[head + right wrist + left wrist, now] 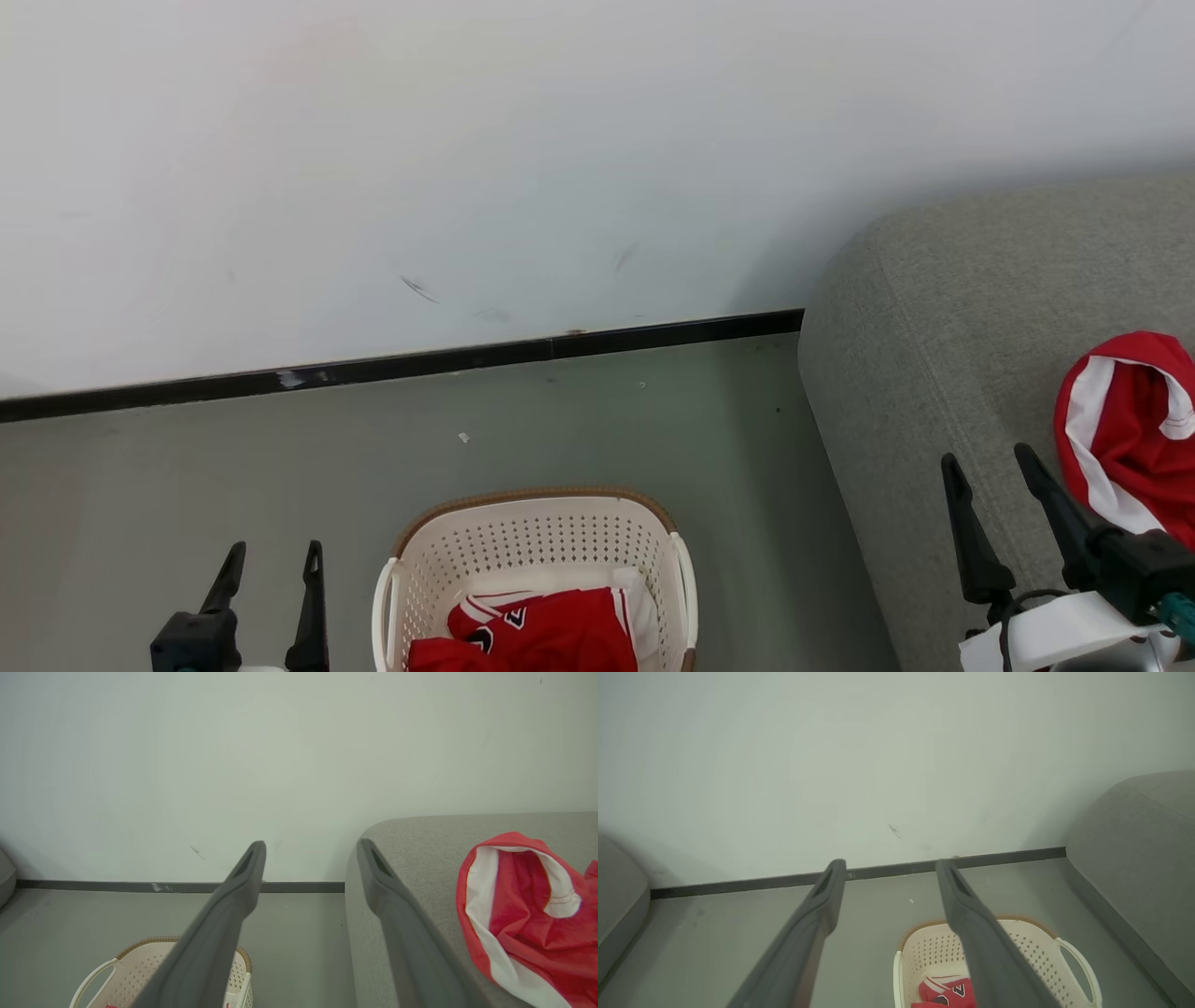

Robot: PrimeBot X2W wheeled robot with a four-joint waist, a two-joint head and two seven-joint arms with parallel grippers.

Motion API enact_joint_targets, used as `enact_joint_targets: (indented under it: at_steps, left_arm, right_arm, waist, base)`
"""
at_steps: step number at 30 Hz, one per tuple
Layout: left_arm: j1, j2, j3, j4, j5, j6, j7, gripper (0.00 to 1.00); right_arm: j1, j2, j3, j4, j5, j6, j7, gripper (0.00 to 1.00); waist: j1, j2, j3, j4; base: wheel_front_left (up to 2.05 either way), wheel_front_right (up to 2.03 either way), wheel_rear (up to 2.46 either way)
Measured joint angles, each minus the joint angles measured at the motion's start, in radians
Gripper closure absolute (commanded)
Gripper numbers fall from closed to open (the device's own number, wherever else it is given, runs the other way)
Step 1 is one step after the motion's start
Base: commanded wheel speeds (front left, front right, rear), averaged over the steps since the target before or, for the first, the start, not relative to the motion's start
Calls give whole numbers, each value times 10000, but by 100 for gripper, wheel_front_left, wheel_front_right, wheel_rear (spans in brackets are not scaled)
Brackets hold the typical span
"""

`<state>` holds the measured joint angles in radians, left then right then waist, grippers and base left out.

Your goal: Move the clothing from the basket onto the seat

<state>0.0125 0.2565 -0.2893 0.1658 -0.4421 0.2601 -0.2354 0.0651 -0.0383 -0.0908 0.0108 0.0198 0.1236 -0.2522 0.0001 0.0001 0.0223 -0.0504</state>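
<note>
In the head view, one red garment [1125,420] is laid on the sofa [934,308], while a red jersey [551,635] is found in the basket [532,537], so the task is judged partly done. The left gripper [276,553] and right gripper [987,457] are held apart, empty. In the left wrist view, the jersey's numerals [957,990] are glimpsed but cannot be read. In the right wrist view, no writing is shown on the garment.
</note>
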Motion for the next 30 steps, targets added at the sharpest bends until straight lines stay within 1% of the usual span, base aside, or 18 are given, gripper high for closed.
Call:
enact_joint_targets:
  at_steps: [6,11,15,22,30]
  left_arm:
    - [-138,67,-318,192,146,-178,288,0]
    - [-779,84,-729,453,320,-378,617,0]
    - [-1419,25,-1185,771,594,-732,930,0]
    - [-2274,-121,-1898,1647,926,-1135,1390,0]
    - [-2782,-125,-3001,2734,1814,-1739,1916,0]
  right_arm:
    - [2,0,-128,-94,2,0,0,0]
    - [1,0,-228,-318,61,0,0,0]
    - [3,2,-228,-403,173,0,0,0]
    - [-9,4,-341,-698,230,0,0,0]
    - [-133,8,-460,-1083,276,0,0,0]
  waist:
    - [0,0,200,-33]
    - [0,0,454,-84]
    - [0,0,700,-142]
    - [0,0,1224,-272]
    - [0,0,1953,-456]
  base:
    - [0,0,0]
    - [0,0,0]
    - [0,0,0]
    - [0,0,0]
    - [0,0,0]
